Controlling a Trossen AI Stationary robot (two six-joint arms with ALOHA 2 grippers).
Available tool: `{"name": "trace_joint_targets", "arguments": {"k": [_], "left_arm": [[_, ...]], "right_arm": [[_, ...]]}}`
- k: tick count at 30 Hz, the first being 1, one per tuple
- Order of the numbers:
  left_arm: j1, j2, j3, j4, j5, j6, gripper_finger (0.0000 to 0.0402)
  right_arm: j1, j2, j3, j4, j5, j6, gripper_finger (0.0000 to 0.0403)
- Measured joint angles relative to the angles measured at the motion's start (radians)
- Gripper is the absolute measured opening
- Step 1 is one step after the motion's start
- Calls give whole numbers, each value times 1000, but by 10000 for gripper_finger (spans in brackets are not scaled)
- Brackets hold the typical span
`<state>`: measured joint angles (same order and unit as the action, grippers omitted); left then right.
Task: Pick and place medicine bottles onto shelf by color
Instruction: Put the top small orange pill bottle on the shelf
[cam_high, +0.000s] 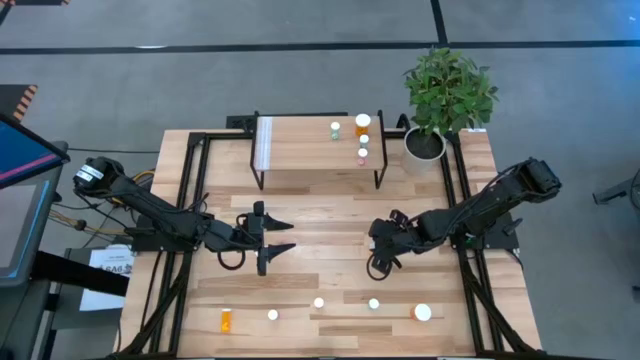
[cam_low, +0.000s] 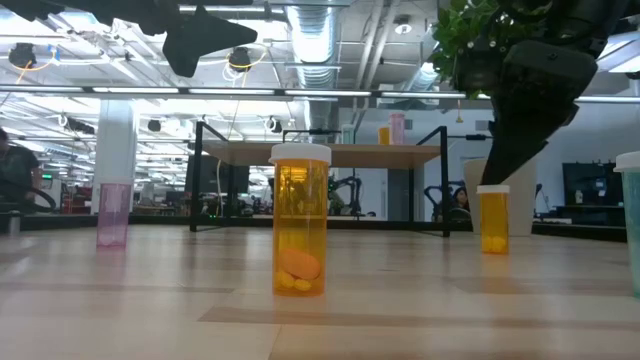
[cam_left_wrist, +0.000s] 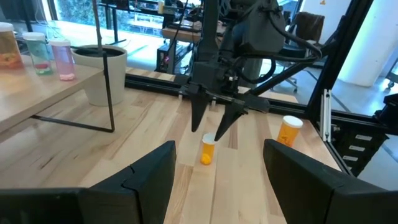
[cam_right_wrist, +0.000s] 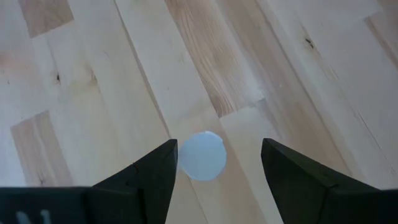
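Right gripper: two dark matte wedge fingers spread wide, pointing down at a slant toward the tabletop, empty. Directly below, framed between them but untouched, sits the round white cap of a small orange cylindrical medicine bottle standing upright on the pale planked wooden table. In the left wrist view the same fingertips hang just above that bottle, not touching it; a second orange white-capped bottle stands nearby on the table.

Left gripper: dark pointed fingers spread apart, holding nothing, hovering mid-table left of centre, aimed toward the right arm.

Low light-wood rectangular shelf on thin black metal legs stands at the table's far edge; a white strip marks its left end. Four small bottles cluster at its right end, including a green-bodied one and a larger orange one.

Along the near edge: an orange bottle lying on its side, three upright white-capped ones, and a larger white-capped one. Leafy green plant in a smooth white pot sits beside the shelf's right end.
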<state>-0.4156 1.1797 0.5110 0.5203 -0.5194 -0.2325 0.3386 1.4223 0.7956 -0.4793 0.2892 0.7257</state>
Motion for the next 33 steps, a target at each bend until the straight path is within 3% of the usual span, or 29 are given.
{"name": "trace_joint_targets", "arguments": {"k": [22,33], "left_arm": [[0,0,0,-1,1,-1,231],[0,0,0,-7,1,-1,231]], "right_arm": [[1,90,1,13,-58,0,255],[-1,75,2,13,-58,-1,255]]}}
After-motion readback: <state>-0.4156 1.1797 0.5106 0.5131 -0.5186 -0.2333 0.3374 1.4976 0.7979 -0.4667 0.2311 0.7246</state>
